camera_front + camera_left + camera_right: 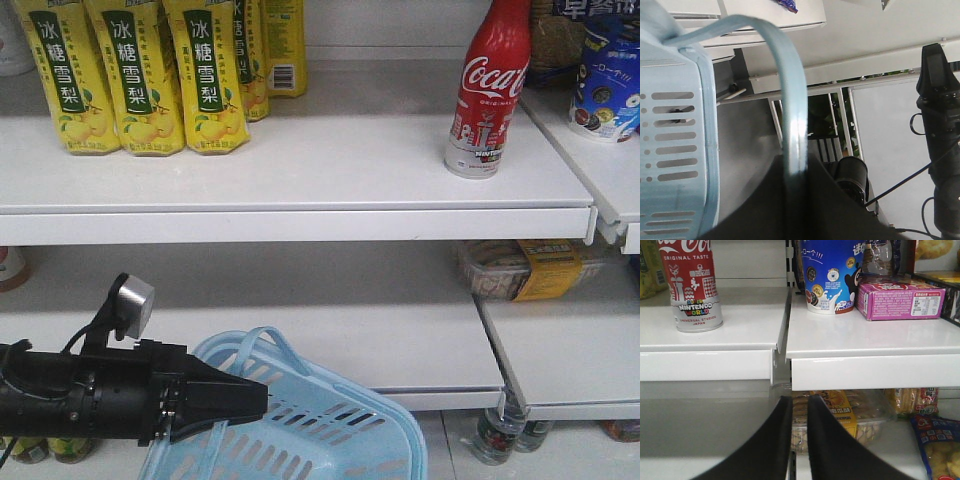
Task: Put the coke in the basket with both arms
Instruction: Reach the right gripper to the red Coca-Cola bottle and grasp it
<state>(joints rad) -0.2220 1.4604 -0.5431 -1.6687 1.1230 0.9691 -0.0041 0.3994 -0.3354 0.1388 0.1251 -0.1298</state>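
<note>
A red Coca-Cola bottle (pixel 488 90) stands upright near the right end of the upper white shelf (pixel 300 165). It also shows at the top left of the right wrist view (pixel 692 285). My left gripper (pixel 262 398) is shut on the handle (pixel 792 110) of the light blue basket (pixel 330 430) and holds it low in front of the shelves. The left gripper's tips (pixel 796 167) pinch the handle strap. My right gripper (pixel 800 400) is out of the front view. Its jaws stand nearly together with nothing between them, below and right of the bottle.
Yellow pear-drink bottles (pixel 130 75) stand at the upper shelf's left. A blue cup (pixel 832 277) and a pink box (pixel 900 300) sit on the neighbouring shelf to the right. A clear snack tray (pixel 840 415) lies on the lower shelf. Bottles (pixel 500 430) stand near the floor.
</note>
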